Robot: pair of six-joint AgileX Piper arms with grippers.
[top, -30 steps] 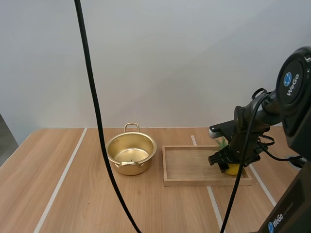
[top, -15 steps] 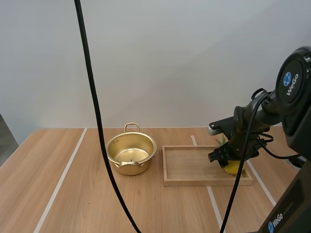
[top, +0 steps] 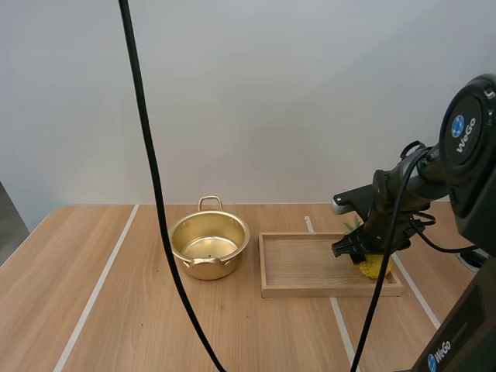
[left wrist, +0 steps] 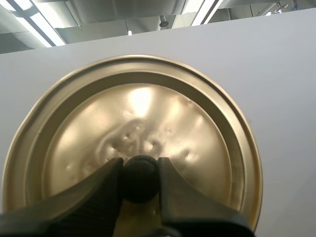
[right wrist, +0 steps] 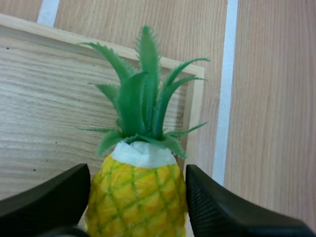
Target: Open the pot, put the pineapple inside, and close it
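The gold pot (top: 209, 246) stands open on the table, left of the wooden tray (top: 302, 267). Its gold lid (left wrist: 138, 123) is off the pot: my left gripper (left wrist: 140, 174) is shut on the lid's black knob (left wrist: 140, 180), and the lid is held up in the air. At the tray's right end, my right gripper (top: 363, 252) is shut on the yellow pineapple (top: 374, 267). In the right wrist view the fingers (right wrist: 44, 197) press both sides of the pineapple (right wrist: 138, 192), its green crown pointing toward the tray's (right wrist: 49, 98) far corner.
White tape lines (top: 97, 287) run along the wooden table (top: 139, 325). One white line (right wrist: 224, 98) passes just outside the tray's edge. A strip of bare table lies between the pot and the tray.
My right gripper and the pineapple have risen slightly and shifted a little toward the back of the tray. The pot has not moved.
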